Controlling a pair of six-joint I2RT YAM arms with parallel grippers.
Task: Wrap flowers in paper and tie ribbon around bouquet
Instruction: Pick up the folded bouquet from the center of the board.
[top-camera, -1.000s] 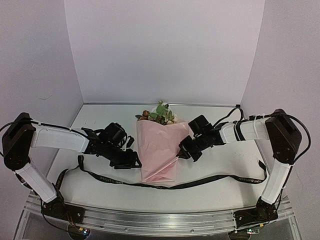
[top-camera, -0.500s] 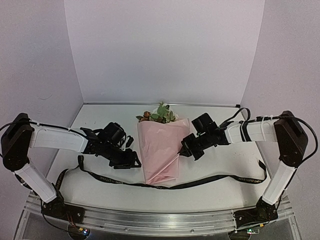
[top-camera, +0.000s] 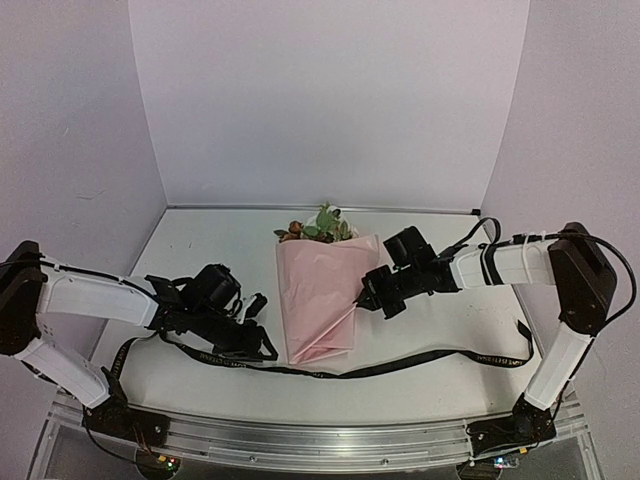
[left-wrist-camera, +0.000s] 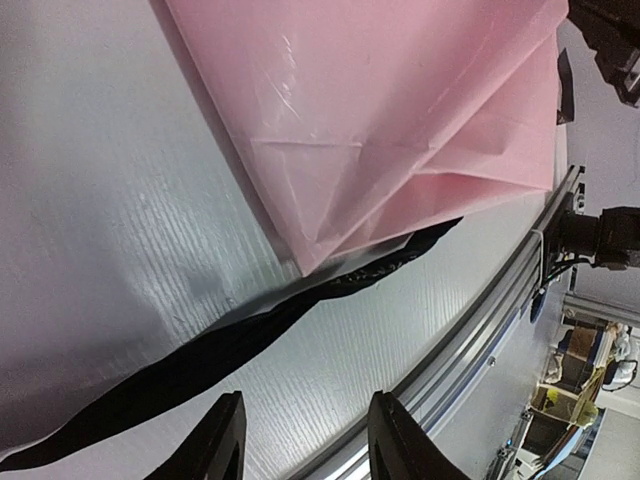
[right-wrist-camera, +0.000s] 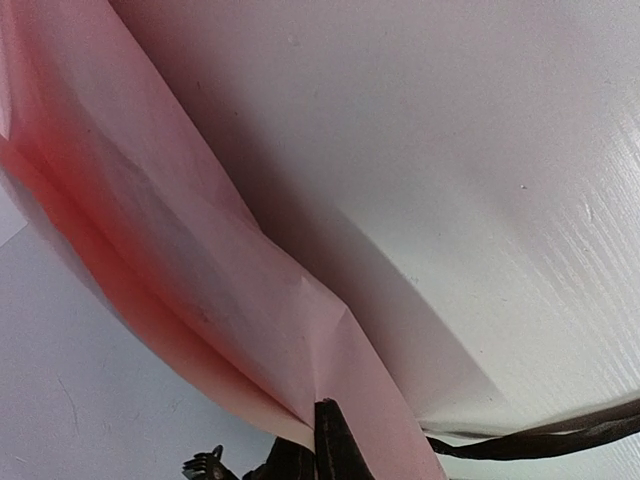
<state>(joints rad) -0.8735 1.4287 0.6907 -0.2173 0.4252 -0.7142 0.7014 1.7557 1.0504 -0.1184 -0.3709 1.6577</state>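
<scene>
picking up the ribbon (left-wrist-camera: 330, 285) looks like the step in hand. it lies flat across the desk (top-camera: 200, 250) and passes under the narrow end of the paper (left-wrist-camera: 400, 100) cone, with the flowers (top-camera: 318, 228) poking out of the far, wide end. the left hand (left-wrist-camera: 306, 420) hangs low just beside the ribbon's left run, fingers partly apart and holding nothing. the right hand (top-camera: 368, 298) is pinched tight on the cone's right edge, which holds the fold closed. to do it well, i'd set the left fingers astride the ribbon, press down to the desk so the flat strip can't slip out, and close fully. then lift gently so the cone isn't dragged, while the right grip holds.
</scene>
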